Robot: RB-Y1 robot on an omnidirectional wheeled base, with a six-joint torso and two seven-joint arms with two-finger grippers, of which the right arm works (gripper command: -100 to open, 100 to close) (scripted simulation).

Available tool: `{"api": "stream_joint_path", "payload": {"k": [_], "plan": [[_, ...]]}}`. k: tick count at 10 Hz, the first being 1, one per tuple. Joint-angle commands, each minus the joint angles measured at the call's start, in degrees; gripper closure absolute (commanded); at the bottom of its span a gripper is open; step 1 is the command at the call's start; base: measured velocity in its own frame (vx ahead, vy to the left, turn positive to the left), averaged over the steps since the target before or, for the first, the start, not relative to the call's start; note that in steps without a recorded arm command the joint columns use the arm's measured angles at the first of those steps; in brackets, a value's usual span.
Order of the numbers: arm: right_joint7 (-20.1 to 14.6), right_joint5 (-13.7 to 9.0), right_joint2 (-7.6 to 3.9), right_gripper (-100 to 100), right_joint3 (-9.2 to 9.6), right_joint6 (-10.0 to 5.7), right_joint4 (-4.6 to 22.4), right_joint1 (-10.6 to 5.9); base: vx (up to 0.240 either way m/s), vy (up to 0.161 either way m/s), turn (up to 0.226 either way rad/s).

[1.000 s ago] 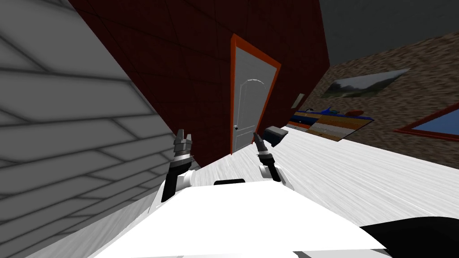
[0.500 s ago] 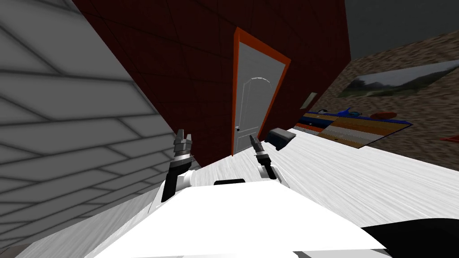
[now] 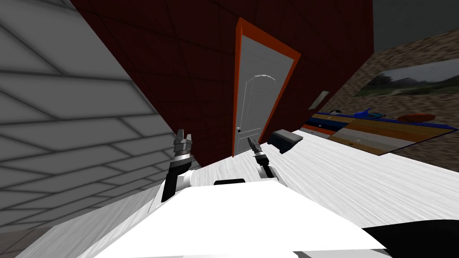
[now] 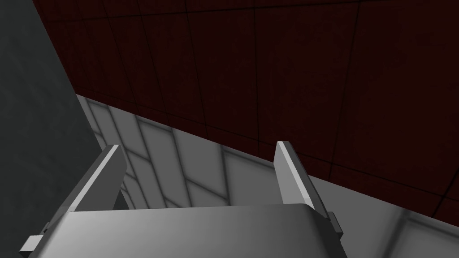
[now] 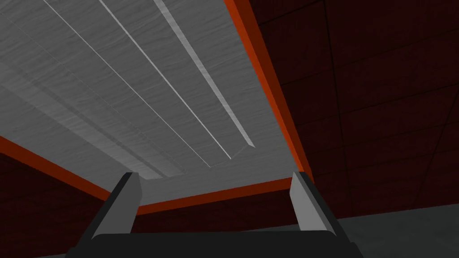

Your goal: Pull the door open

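A grey panelled door (image 3: 257, 94) in an orange frame (image 3: 236, 89) is set in the dark red wall ahead and is closed. Its small knob (image 3: 239, 130) sits by the frame's left side. My right gripper (image 3: 252, 144) is raised in front of the door's lower part, some way short of it, fingers open. In the right wrist view the right gripper (image 5: 215, 197) points at the grey door (image 5: 134, 89) and its orange frame (image 5: 264, 85), with nothing between the fingers. My left gripper (image 3: 183, 137) is held up near the left, open; its fingers (image 4: 112, 174) stand apart.
A grey tiled wall (image 3: 67, 116) runs close along my left. A dark box (image 3: 285, 139) lies on the pale floor to the right of the door. Further right is a striped low unit (image 3: 376, 132) with small items on it. A light switch plate (image 3: 318, 99) hangs on the red wall.
I have turned and moved nearer the door: it has grown and shifted right in the head view. My right gripper has edged left towards the door's knob side. The left arm is unchanged.
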Motion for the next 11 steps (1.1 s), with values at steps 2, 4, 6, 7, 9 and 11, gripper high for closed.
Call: {"api": "stream_joint_path", "payload": {"k": [2, 4, 6, 7, 9, 11], "plan": [[3.36, 1.99, 0.07, -100, 0.13, 0.92, 2.96, -1.03, 0.077, -0.067, 0.133], [5.81, 3.46, 0.12, -100, 0.19, 1.54, 5.20, -1.72, 0.074, -0.066, 0.125], [8.22, 4.91, 0.18, -100, 0.25, 2.15, 7.41, -2.40, 0.075, -0.080, 0.111], [9.31, 5.57, 0.23, -100, 0.27, 2.42, 8.42, -2.71, 0.080, -0.064, 0.107], [11.49, 6.88, 0.32, -100, 0.32, 2.97, 10.42, -3.32, 0.083, -0.075, 0.106], [13.45, 8.06, 0.43, -100, 0.36, 3.47, 12.22, -3.87, 0.074, -0.074, 0.091]]}}
